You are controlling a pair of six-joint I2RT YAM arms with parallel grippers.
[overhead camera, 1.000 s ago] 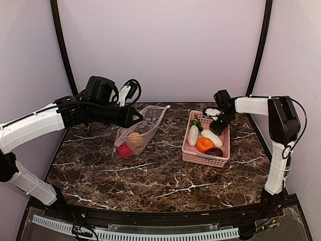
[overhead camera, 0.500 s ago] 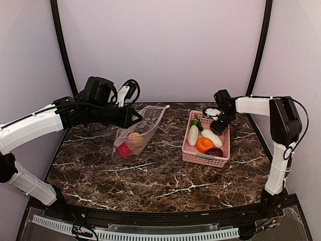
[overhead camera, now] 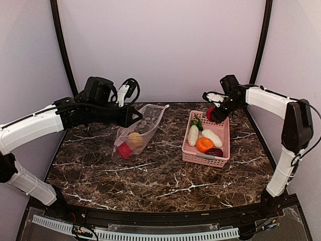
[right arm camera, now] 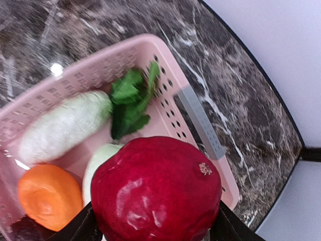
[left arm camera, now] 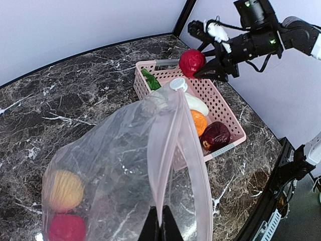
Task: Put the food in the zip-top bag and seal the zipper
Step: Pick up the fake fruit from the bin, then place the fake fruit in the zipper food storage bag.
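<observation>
here, the right end effector point(overhead camera: 214, 114) grips a glossy, round red pomegranate point(right arm camera: 155, 191) above the far end of the slotted pink basket point(overhead camera: 200, 159). the floppy clear zip-top bag point(overhead camera: 143, 128) lies on the marbled counter point(overhead camera: 150, 175) to its left, long axis slanting toward the basket, mouth edge pinched up by the clenched left end effector point(overhead camera: 136, 116).

Bright, even, soft light; faint shadows; sm. glare spot on tabletop point(right arm camera: 56, 69); left wrist cam sharp, right motion-blurred.
</observation>
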